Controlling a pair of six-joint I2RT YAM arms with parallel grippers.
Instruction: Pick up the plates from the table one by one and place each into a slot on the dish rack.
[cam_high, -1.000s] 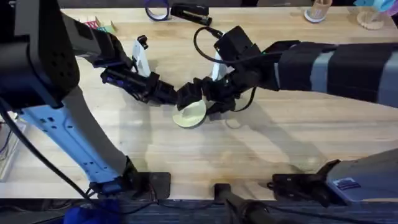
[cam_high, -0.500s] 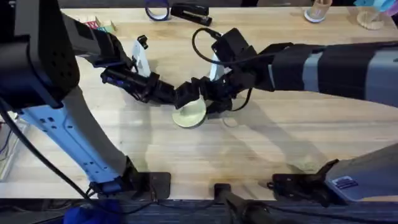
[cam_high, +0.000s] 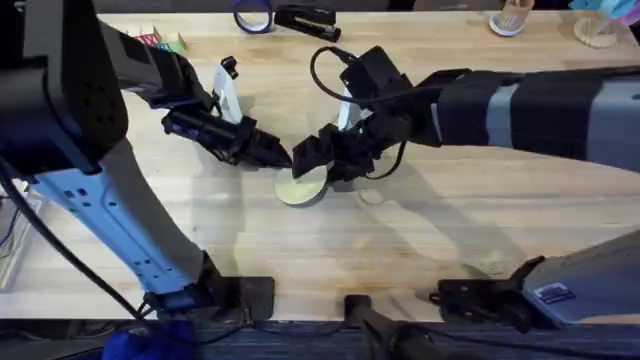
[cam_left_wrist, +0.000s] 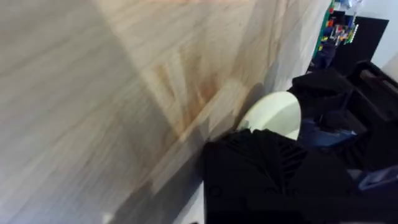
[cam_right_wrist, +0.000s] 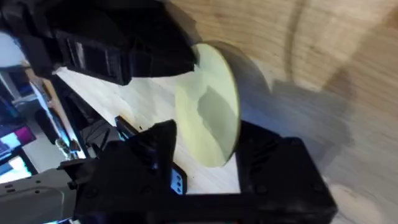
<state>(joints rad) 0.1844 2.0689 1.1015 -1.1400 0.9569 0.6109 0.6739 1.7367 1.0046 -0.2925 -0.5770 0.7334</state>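
My right gripper (cam_high: 318, 165) is closing on the pale yellow-cream plate (cam_high: 300, 188) near the middle of the table (cam_high: 450, 230). The right wrist view has the plate (cam_right_wrist: 211, 124) standing on edge between my right gripper's (cam_right_wrist: 211, 158) two black fingers, tilted just over the wood. I cannot tell whether its lower edge touches the table. My left gripper (cam_high: 280, 155) sits just left of the plate, apart from it. In the left wrist view the plate (cam_left_wrist: 273, 115) lies beyond my left gripper (cam_left_wrist: 267, 180). The dish rack is out of view.
Along the far edge lie a purple tape ring (cam_high: 253, 15), a black tool (cam_high: 305, 17), a small cup (cam_high: 513, 18) and a round pegged wooden stand (cam_high: 597, 30). Small colourful items (cam_high: 160, 42) sit at the far left. Bare wood stretches in front of the plate.
My left gripper has stayed where it was, just left of the plate. The right gripper has partly closed on the plate, which stays about where it was.
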